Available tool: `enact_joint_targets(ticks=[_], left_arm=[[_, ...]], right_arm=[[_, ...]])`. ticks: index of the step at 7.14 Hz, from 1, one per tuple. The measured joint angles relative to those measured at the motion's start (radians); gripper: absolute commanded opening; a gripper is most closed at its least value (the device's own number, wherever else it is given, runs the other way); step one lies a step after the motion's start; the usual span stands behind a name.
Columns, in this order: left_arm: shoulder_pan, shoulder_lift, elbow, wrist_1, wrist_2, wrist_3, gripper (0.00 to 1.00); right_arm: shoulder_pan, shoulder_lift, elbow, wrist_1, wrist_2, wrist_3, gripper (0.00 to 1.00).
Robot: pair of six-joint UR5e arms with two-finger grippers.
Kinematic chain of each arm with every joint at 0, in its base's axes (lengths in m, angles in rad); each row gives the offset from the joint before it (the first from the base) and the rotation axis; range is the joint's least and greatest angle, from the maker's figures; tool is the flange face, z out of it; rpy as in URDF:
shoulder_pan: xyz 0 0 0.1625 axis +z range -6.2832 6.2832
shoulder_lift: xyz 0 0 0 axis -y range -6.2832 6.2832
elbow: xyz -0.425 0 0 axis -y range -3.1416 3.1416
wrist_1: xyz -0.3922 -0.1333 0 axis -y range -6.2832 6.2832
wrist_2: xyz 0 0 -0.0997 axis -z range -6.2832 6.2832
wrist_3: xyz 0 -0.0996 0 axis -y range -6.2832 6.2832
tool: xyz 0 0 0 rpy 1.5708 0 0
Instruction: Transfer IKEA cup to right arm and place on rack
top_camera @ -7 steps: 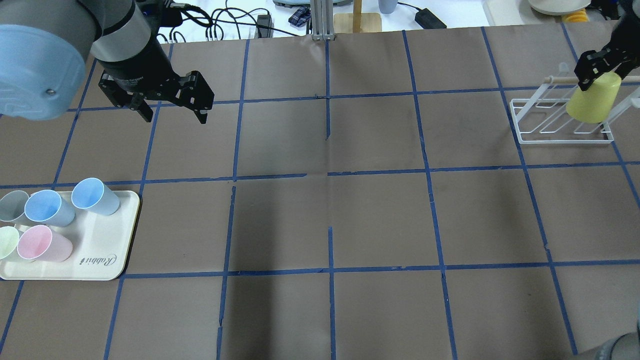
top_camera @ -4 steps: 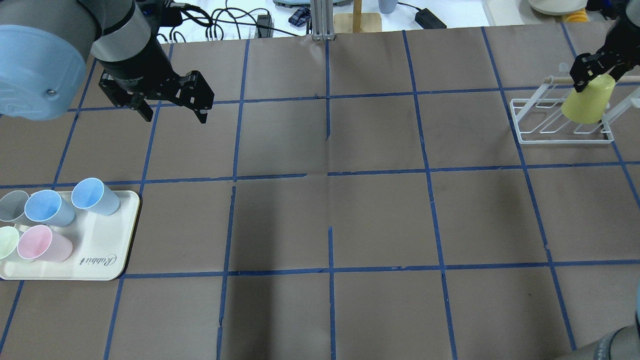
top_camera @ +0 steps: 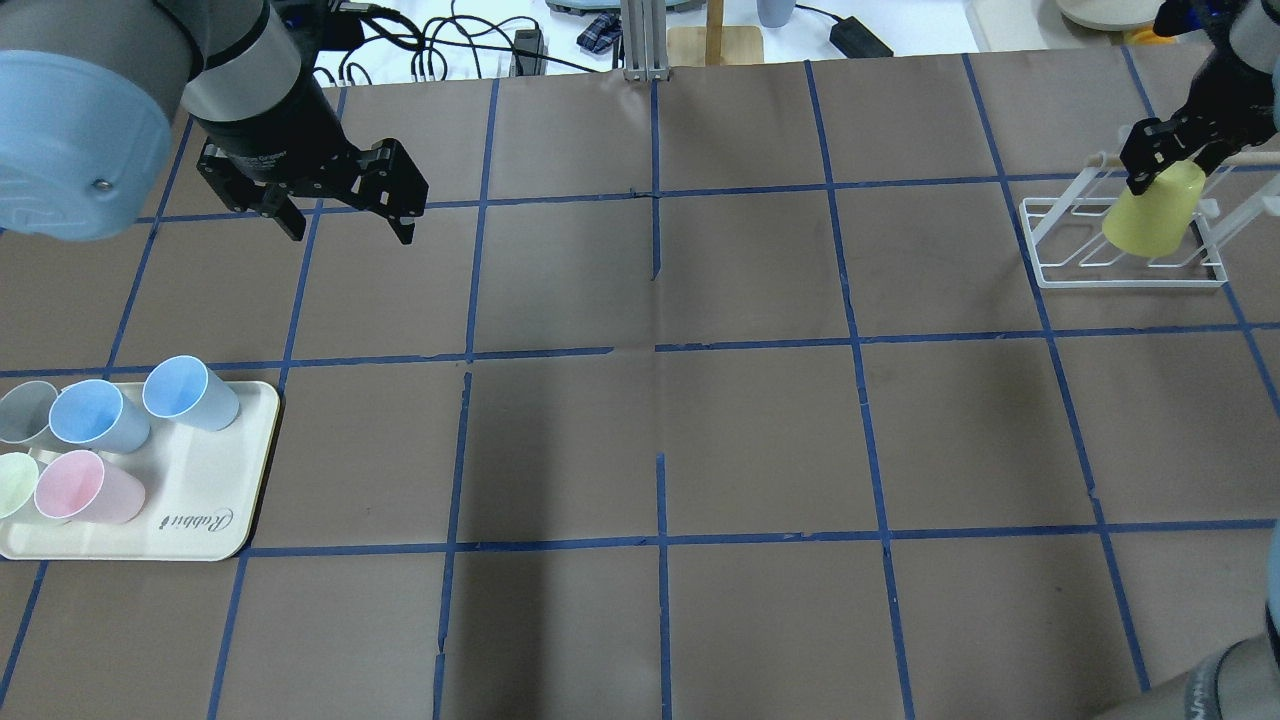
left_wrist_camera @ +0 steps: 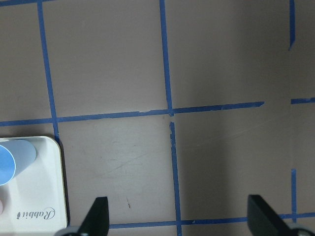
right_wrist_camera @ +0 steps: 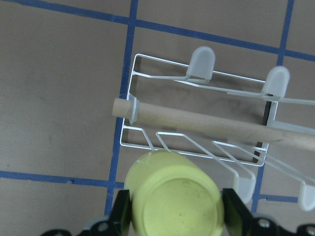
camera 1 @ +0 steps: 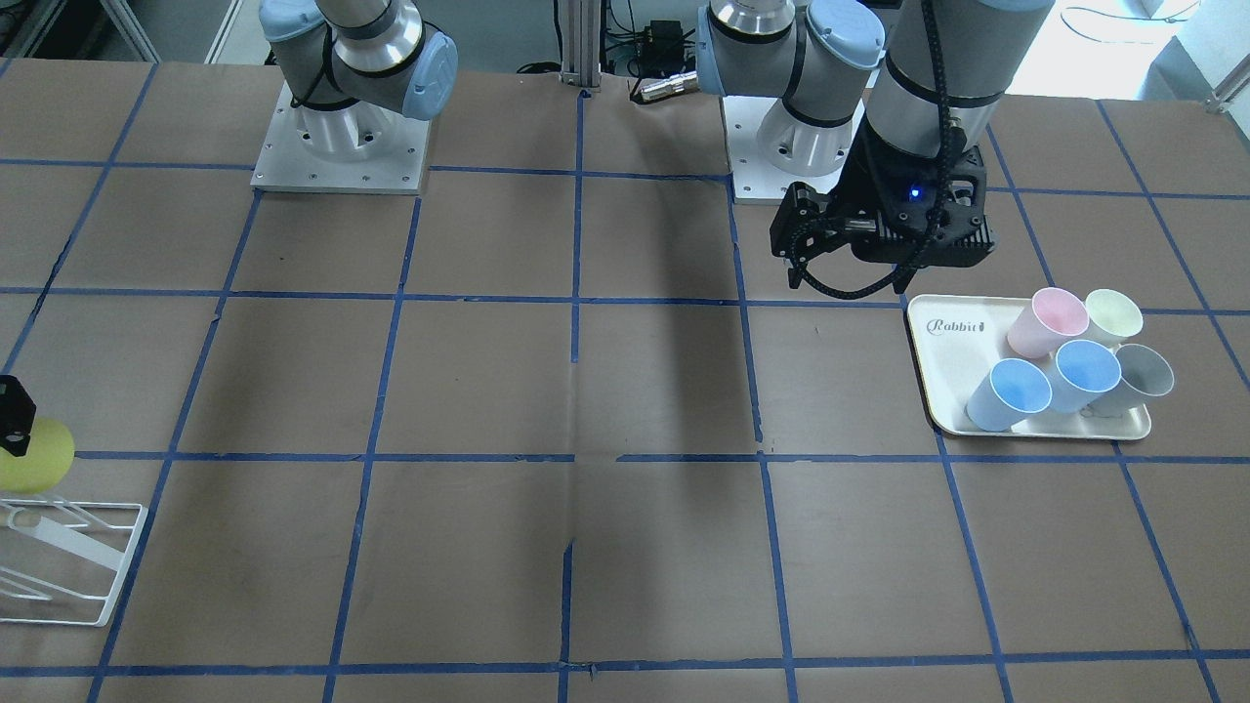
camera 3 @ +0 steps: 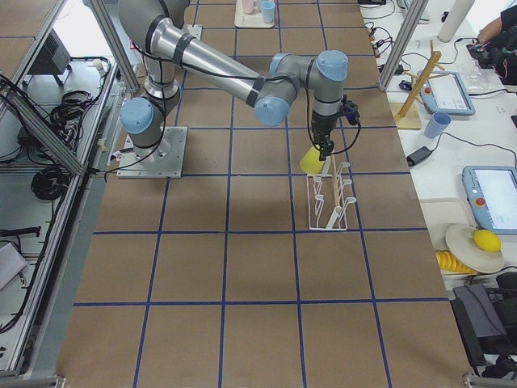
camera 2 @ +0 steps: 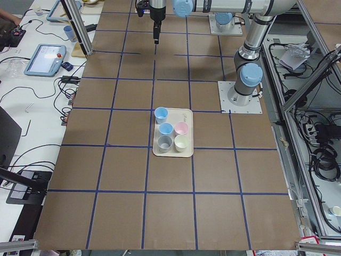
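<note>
The yellow IKEA cup [top_camera: 1152, 215] hangs mouth-down and tilted in my right gripper [top_camera: 1165, 168], which is shut on its base end. It is over the white wire rack [top_camera: 1060, 275] at the far right of the table. In the right wrist view the cup's closed base [right_wrist_camera: 172, 196] sits between the fingers, just in front of the rack's [right_wrist_camera: 147, 66] wooden bar and prongs. I cannot tell whether the cup touches a prong. The front view shows the cup [camera 1: 34, 459] above the rack [camera 1: 98, 561]. My left gripper [top_camera: 348, 234] is open and empty, high over the far left.
A cream "Rabbit" tray [top_camera: 250, 480] at the near left holds a pink cup [top_camera: 85, 487], two blue cups [top_camera: 185, 392], a grey one and a pale green one. Cables and a wooden stand [top_camera: 715, 40] lie beyond the table's far edge.
My right gripper has carried the yellow cup leftward and lower over the rack, and the cup tilts more. The left arm has not moved.
</note>
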State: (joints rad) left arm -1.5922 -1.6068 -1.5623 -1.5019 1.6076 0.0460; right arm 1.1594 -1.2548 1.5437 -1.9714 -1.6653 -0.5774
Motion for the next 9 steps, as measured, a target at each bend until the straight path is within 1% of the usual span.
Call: enact_joint_targets(ticks=[1, 4, 6, 7, 9], left_arm=[[0.0, 0.001, 0.001, 0.0, 0.0, 0.0, 1.0], [0.0, 0.001, 0.002, 0.0, 0.0, 0.0, 1.0], [0.0, 0.001, 0.002, 0.0, 0.0, 0.0, 1.0], [0.001, 0.001, 0.002, 0.0, 0.002, 0.001, 1.0], [0.003, 0.004, 0.006, -0.001, 0.01, 0.001, 1.0]], right_arm=[[0.0, 0.002, 0.009, -0.004, 0.0, 0.0, 1.0], [0.001, 0.001, 0.006, -0.001, -0.004, -0.001, 1.0], [0.006, -0.032, -0.011, 0.048, -0.002, -0.001, 1.0], [0.016, -0.063, -0.038, 0.121, 0.003, 0.009, 1.0], [0.07, -0.112, -0.11, 0.321, 0.022, 0.091, 1.0]])
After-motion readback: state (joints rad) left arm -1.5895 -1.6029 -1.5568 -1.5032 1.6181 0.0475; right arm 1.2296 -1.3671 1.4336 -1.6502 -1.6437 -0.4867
